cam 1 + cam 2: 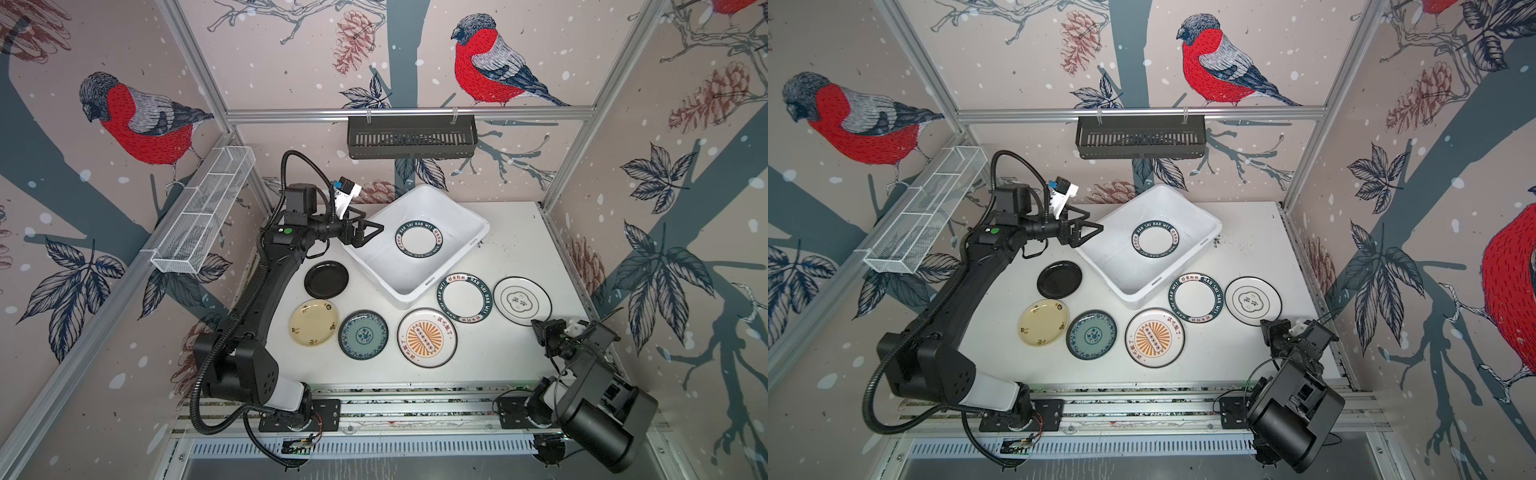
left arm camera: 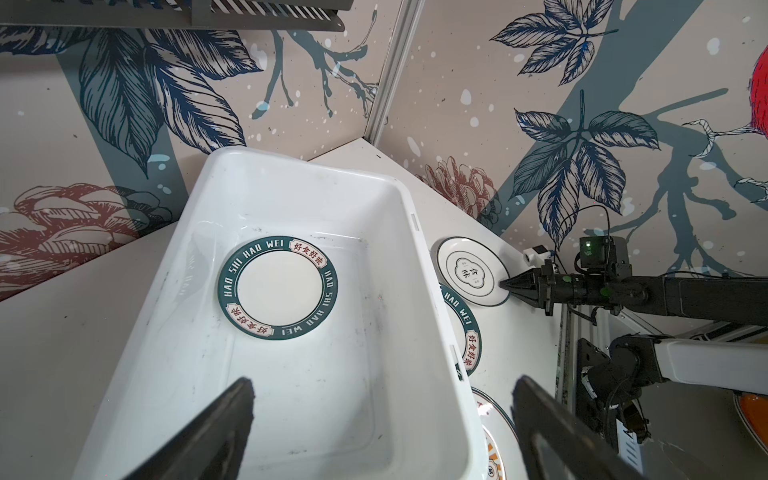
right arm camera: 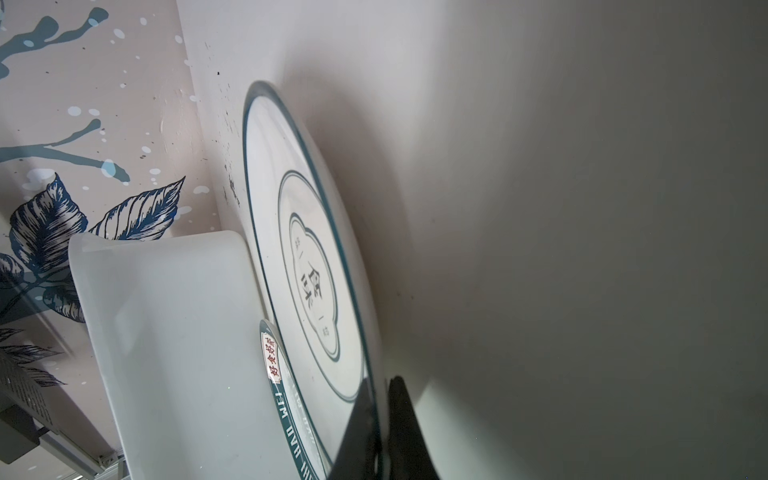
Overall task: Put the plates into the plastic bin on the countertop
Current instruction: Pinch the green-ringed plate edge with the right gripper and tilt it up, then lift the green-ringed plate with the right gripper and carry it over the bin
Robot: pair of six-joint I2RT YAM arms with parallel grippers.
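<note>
The white plastic bin stands at an angle at the back of the countertop. One green-lettered plate lies flat in it. My left gripper hangs open over the bin's left corner, holding nothing. My right gripper is shut on the near rim of the thin black ring plate. On the counter also lie a second green-lettered plate, a sunburst plate, a teal plate, a cream plate and a black plate.
A black slotted rack hangs on the back wall above the bin. A white wire-mesh basket is fixed along the left wall. Aluminium frame posts and papered walls close the counter in on three sides.
</note>
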